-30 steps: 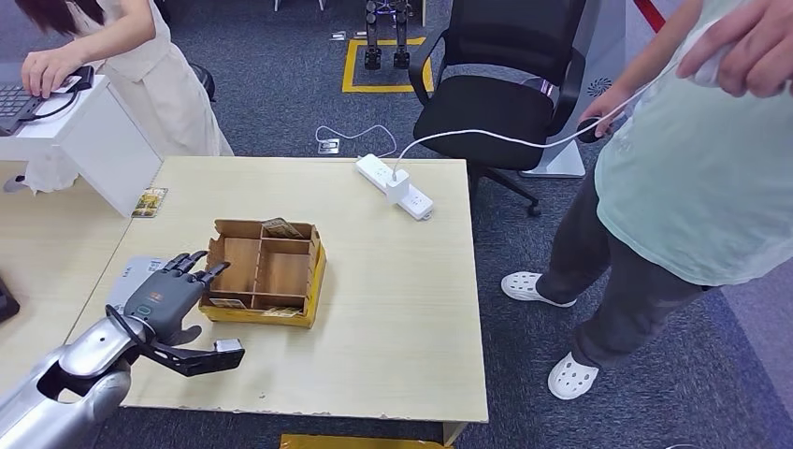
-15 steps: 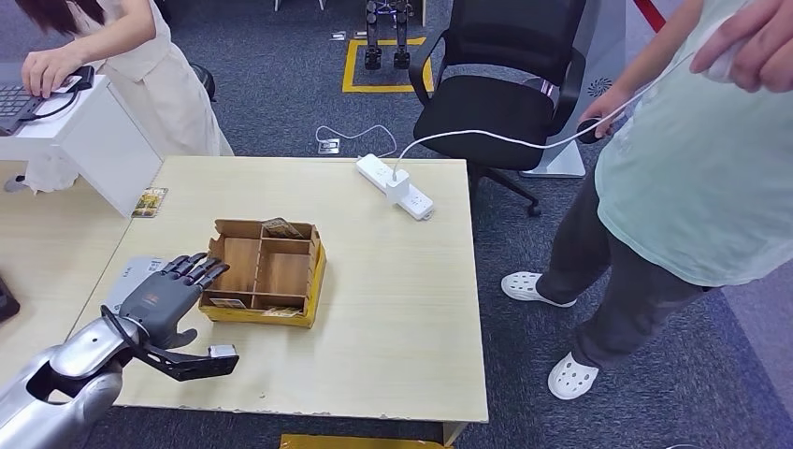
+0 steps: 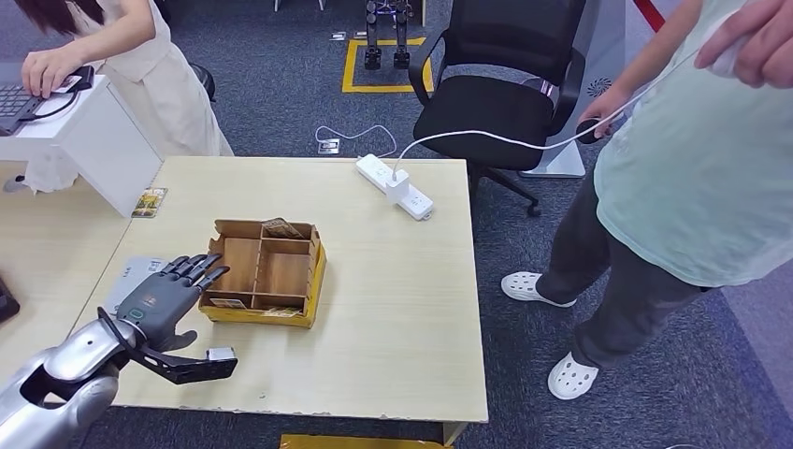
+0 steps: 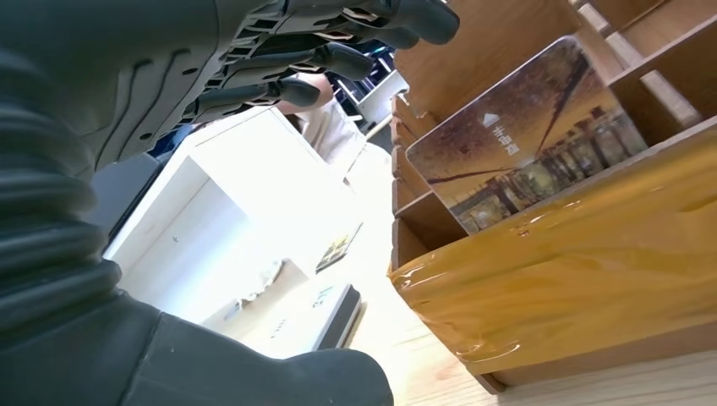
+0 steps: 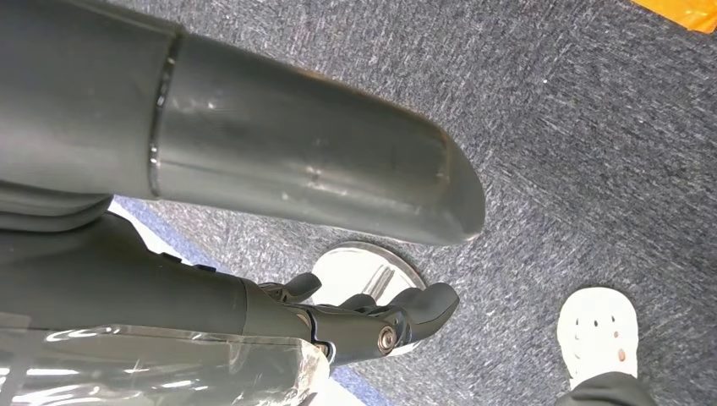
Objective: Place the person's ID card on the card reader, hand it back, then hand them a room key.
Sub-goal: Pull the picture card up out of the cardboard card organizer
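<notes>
Left hand (image 3: 165,297) with fingers spread, holding nothing, just beside the wooden box (image 3: 265,272) on the surface (image 3: 393,309), a card (image 4: 524,139) inside the box, right hand (image 5: 372,317) curled, empty

Even indoor light, head view sharp.
Soft shadows under table (image 3: 393,281); L wrist view blown out w/ glare on tape (image 4: 592,254); close parts blurry in both wrist views.

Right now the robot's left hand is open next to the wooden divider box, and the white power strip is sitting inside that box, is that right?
Not quite. The left hand is open beside the wooden divider box, fingers spread and holding nothing, but the white power strip is not inside the box. The head view shows it lying on the table near the far edge, well apart from the box.
</notes>
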Controlling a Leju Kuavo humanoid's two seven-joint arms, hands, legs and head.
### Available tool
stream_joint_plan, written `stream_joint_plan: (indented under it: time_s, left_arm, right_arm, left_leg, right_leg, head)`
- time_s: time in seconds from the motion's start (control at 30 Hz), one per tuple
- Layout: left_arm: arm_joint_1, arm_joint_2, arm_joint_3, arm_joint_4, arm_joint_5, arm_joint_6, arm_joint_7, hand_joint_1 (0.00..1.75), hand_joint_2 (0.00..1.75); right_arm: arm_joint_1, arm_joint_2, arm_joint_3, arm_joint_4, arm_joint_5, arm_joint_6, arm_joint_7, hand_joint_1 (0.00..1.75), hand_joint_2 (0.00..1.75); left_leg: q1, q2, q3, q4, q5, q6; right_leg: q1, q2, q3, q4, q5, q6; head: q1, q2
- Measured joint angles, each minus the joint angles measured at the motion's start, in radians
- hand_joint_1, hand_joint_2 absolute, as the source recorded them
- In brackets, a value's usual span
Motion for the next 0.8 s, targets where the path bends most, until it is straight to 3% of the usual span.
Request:
stream_joint_plan:
  time_s: [0.8]
  left_arm:
    - [0.049,0.006,-0.005,-0.037,0.053,-0.008,-0.021,0.0,1.75]
  right_arm:
    - [-0.001,0.0,-0.002,0.0,0.006,0.001,0.0,0.0,0.0]
  left_leg:
    - [0.0,0.0,0.0,0.0,0.0,0.0]
  right_leg:
    - [0.0,0.0,0.0,0.0,0.0,0.0]
  head:
    - [-0.001,0.0]
